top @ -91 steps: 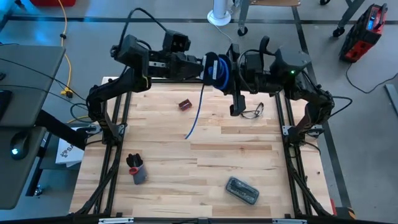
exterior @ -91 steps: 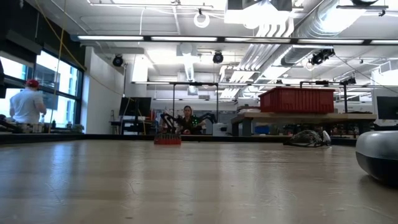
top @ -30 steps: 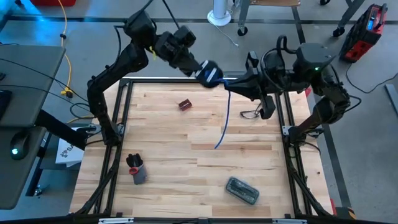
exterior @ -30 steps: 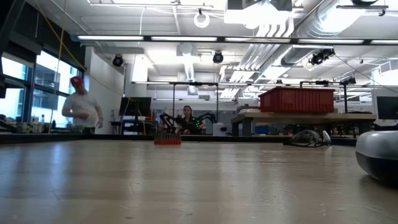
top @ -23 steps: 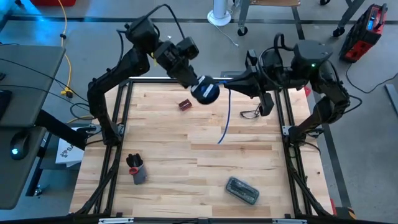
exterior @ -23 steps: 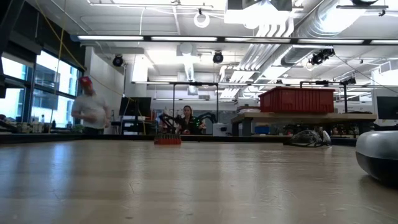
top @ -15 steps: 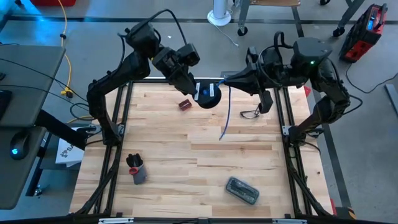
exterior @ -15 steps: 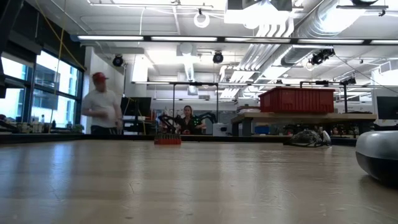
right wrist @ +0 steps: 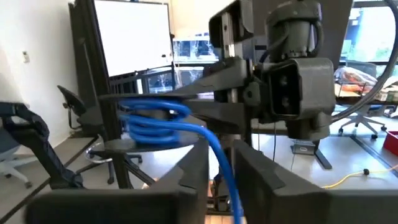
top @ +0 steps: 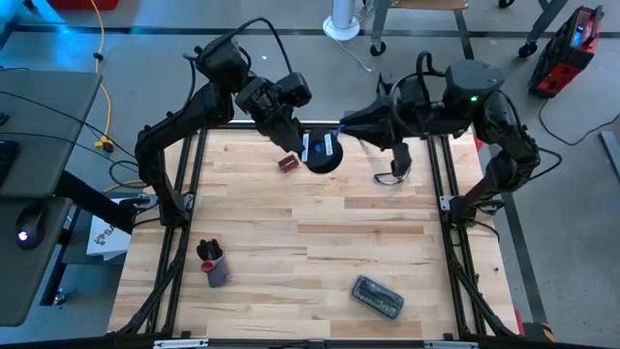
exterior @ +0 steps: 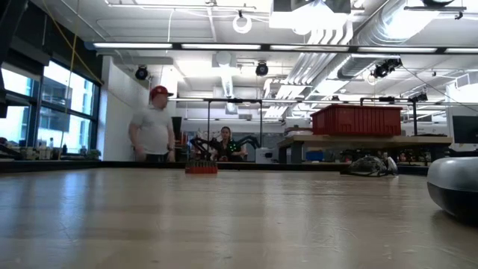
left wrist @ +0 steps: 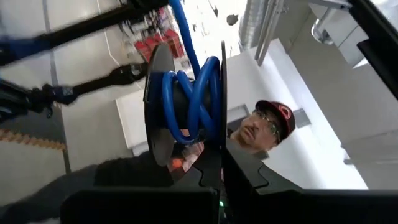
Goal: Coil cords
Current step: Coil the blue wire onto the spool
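The black reel (top: 323, 153) hangs above the table's far middle, flat face with a blue-white patch upward. My left gripper (top: 302, 145) is shut on it, reaching from the far left. In the left wrist view the blue cord (left wrist: 186, 93) lies wound between the reel's two discs. From the reel the cord (right wrist: 217, 149) runs through the gap between the fingers of my right gripper (right wrist: 221, 167), which stands slightly open. In the high view my right gripper (top: 343, 127) points level at the reel from the right. The cord's free end is hidden. My left gripper pinches the rim of one reel disc (left wrist: 216, 158) between its two fingers, at the edge nearest the gripper. It comes level from the table's far left. The reel is lifted clear of the table, cord wound on its hub. My right gripper has the cord (right wrist: 225, 177) running lengthwise between its fingers; I cannot tell whether it touches them.
On the table lie a small red-brown block (top: 288, 163), thin glasses (top: 392, 176), a grey holder with a black-red tool (top: 211, 264) and a grey case (top: 378, 297). In the low view a person (exterior: 153, 134) walks behind the table.
My left gripper has carried the reel toward the near edge and turned it, so its flat face now looks up instead of its corded rim. My right gripper has edged right, away from the reel. The cord's hanging tail no longer shows over the table.
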Action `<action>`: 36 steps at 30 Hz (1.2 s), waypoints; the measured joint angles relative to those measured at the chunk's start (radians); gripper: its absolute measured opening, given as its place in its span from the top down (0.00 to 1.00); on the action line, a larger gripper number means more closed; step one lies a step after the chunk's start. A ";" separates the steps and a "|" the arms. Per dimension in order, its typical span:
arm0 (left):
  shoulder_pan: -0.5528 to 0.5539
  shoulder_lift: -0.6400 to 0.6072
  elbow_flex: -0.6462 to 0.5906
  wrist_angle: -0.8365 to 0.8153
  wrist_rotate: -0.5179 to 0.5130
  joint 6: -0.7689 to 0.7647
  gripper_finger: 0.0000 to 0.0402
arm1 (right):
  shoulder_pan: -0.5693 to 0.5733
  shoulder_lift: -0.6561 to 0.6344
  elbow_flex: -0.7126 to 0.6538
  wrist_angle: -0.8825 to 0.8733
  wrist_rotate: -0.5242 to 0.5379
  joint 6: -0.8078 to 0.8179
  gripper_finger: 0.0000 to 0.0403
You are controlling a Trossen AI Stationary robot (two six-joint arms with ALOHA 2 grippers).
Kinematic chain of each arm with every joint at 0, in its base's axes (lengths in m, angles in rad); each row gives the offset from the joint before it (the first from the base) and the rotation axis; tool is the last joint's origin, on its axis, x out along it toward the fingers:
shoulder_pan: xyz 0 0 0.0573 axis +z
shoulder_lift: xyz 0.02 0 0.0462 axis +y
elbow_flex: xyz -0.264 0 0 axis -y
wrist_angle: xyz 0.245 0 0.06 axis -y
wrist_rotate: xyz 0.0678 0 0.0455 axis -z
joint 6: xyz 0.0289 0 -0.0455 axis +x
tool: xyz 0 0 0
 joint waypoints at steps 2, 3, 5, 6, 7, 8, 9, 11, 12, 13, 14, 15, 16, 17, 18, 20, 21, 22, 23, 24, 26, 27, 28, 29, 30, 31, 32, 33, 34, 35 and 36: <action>-0.015 0.000 0.000 0.000 0.012 -0.010 1.00 | 0.000 0.010 0.000 0.000 0.000 -0.013 0.79; -0.023 0.000 0.000 -0.001 0.016 -0.014 1.00 | 0.000 0.015 0.000 0.000 0.000 -0.017 0.77; -0.037 0.000 0.000 -0.001 0.020 -0.016 1.00 | 0.000 0.025 0.000 0.002 0.000 -0.020 0.74; -0.043 0.000 0.000 -0.001 0.025 -0.017 1.00 | 0.000 0.030 0.000 0.007 0.001 -0.020 0.73; -0.049 0.000 0.000 -0.001 0.032 -0.019 1.00 | 0.000 0.033 0.000 0.006 0.003 -0.020 0.72; -0.055 0.000 0.000 0.000 0.032 -0.021 1.00 | -0.001 0.039 0.000 0.007 0.005 -0.025 0.71; -0.059 0.000 0.000 0.001 0.033 -0.027 1.00 | -0.002 0.044 0.000 0.010 0.011 -0.035 0.71; -0.067 0.001 0.000 0.010 0.038 -0.028 1.00 | -0.007 0.047 0.000 0.010 0.028 -0.047 0.71; -0.069 0.001 0.000 0.027 0.038 -0.030 1.00 | -0.010 0.051 0.000 0.014 0.039 -0.047 0.71; -0.070 0.002 0.000 0.048 0.033 -0.034 1.00 | -0.015 0.053 0.000 0.021 0.045 -0.045 0.71; -0.072 0.002 0.000 0.075 0.022 -0.040 1.00 | -0.019 0.053 0.000 0.026 0.045 -0.038 0.71; -0.074 0.002 0.000 0.105 0.004 -0.048 1.00 | -0.022 0.054 0.000 0.029 0.045 -0.035 0.71; -0.073 0.002 0.000 0.126 -0.015 -0.055 1.00 | -0.023 0.058 0.000 0.035 0.044 -0.034 0.71; -0.073 0.002 0.000 0.141 -0.027 -0.065 1.00 | -0.024 0.059 0.000 0.043 0.044 -0.034 0.71; -0.073 0.002 0.000 0.155 -0.034 -0.077 1.00 | -0.026 0.059 0.000 0.053 0.044 -0.033 0.71; -0.073 0.002 0.000 0.172 -0.041 -0.102 1.00 | -0.027 0.060 0.000 0.068 0.043 -0.033 0.71; -0.075 0.002 0.000 0.174 -0.043 -0.113 1.00 | -0.026 0.060 0.000 0.077 0.046 -0.035 0.71; -0.078 0.002 0.000 0.175 -0.049 -0.120 1.00 | -0.026 0.058 0.000 0.083 0.056 -0.044 0.71; -0.081 0.002 0.000 0.178 -0.057 -0.123 1.00 | -0.026 0.055 0.000 0.084 0.077 -0.061 0.71; -0.082 0.002 0.000 0.180 -0.067 -0.124 1.00 | -0.028 0.052 0.000 0.089 0.111 -0.081 0.71; -0.082 0.002 0.000 0.175 -0.104 -0.137 1.00 | -0.041 0.041 0.000 0.095 0.169 -0.106 0.71; -0.082 0.002 0.000 0.174 -0.130 -0.143 1.00 | -0.053 0.035 0.000 0.095 0.185 -0.106 0.71; -0.082 0.002 0.000 0.173 -0.153 -0.144 1.00 | -0.063 0.026 0.000 0.097 0.191 -0.100 0.71; -0.083 0.002 0.000 0.173 -0.171 -0.143 1.00 | -0.074 0.018 0.000 0.098 0.196 -0.091 0.71; -0.085 0.002 0.000 0.173 -0.181 -0.143 1.00 | -0.086 0.010 0.000 0.099 0.199 -0.080 0.71; -0.084 0.002 0.000 0.174 -0.186 -0.143 1.00 | -0.099 0.004 0.000 0.099 0.200 -0.074 0.71; -0.085 0.002 0.000 0.174 -0.188 -0.144 1.00 | -0.110 -0.002 0.000 0.100 0.200 -0.073 0.71; -0.088 0.002 0.000 0.174 -0.191 -0.143 1.00 | -0.122 -0.008 0.000 0.099 0.200 -0.072 0.71; -0.092 0.002 0.000 0.173 -0.197 -0.143 1.00 | -0.134 -0.013 0.000 0.099 0.205 -0.072 0.71; -0.096 0.002 0.000 0.173 -0.204 -0.144 1.00 | -0.146 -0.021 0.000 0.096 0.208 -0.072 0.71; -0.099 0.002 0.000 0.170 -0.212 -0.145 1.00 | -0.159 -0.028 0.000 0.089 0.210 -0.072 0.71</action>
